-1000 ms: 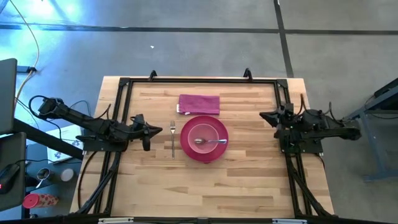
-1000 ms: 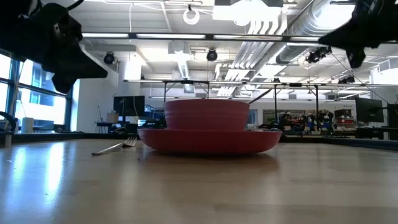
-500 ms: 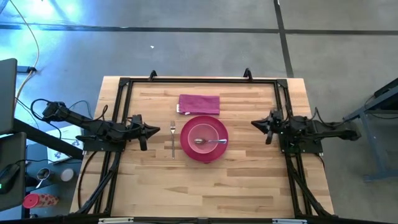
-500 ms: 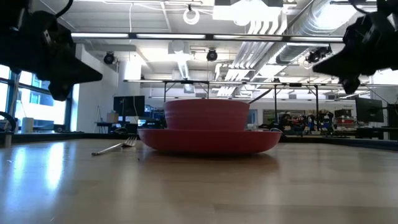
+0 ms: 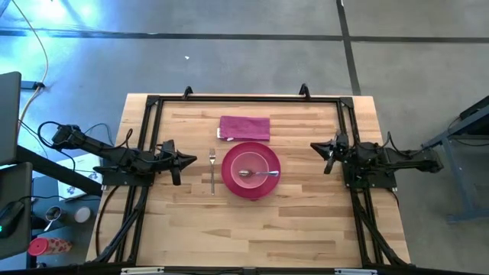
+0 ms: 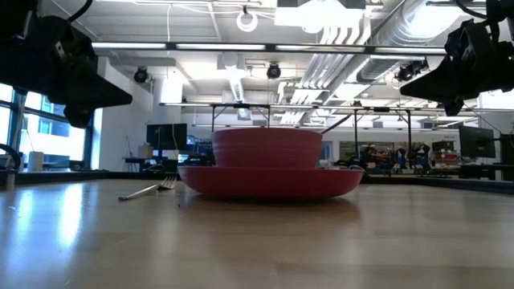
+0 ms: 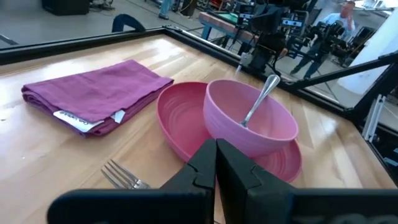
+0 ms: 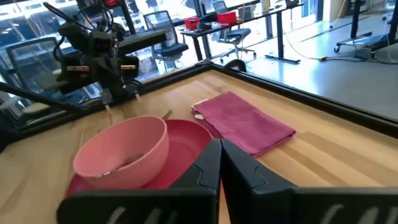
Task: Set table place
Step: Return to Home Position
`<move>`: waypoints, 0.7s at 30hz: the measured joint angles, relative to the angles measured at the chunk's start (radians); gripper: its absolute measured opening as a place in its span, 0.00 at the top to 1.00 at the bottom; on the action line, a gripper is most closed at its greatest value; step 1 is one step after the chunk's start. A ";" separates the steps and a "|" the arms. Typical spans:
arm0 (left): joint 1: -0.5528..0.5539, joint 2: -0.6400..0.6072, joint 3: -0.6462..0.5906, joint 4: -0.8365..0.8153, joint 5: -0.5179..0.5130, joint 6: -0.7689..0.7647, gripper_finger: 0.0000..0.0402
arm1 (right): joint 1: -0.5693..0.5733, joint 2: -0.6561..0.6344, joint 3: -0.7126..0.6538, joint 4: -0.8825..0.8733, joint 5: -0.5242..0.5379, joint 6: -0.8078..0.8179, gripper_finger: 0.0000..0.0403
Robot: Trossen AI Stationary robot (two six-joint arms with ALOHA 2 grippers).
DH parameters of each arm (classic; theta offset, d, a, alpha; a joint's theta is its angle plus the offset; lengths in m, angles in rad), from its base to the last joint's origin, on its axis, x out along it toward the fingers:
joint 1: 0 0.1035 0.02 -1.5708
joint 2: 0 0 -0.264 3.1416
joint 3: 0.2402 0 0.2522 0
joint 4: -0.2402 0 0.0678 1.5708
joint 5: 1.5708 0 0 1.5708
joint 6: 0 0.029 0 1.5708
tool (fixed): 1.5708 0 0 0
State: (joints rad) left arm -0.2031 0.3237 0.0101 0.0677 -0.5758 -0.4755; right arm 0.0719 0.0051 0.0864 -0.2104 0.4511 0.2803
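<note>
A pink bowl sits in a large pink plate at mid-table, a silver spoon resting in the bowl with its handle over the rim. A silver fork lies on the table left of the plate. A folded magenta napkin lies flat beyond the plate. My left gripper is shut and empty, left of the fork. My right gripper is shut and empty, right of the plate.
The wooden table is edged by a black rail frame. Bare wood lies in front of the plate and on both sides. Both arms hover above the table near its left and right rails.
My right gripper has moved toward the table's left edge, closer to the plate, and come down lower. My left gripper has drawn back slightly toward the left edge. The plate, bowl, spoon, fork and napkin have stayed in place.
</note>
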 joint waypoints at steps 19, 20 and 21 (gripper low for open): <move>0.000 0.000 0.000 0.000 0.000 -0.002 1.00 | 0.000 0.001 0.000 -0.003 -0.001 0.007 1.00; 0.000 0.000 0.000 0.000 0.000 -0.002 1.00 | 0.000 0.001 0.000 -0.003 -0.001 0.007 1.00; 0.000 0.000 0.000 0.000 0.000 -0.002 1.00 | 0.000 0.001 0.000 -0.003 -0.001 0.007 1.00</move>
State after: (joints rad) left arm -0.2031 0.3237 0.0105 0.0677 -0.5758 -0.4771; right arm 0.0719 0.0059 0.0868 -0.2134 0.4499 0.2871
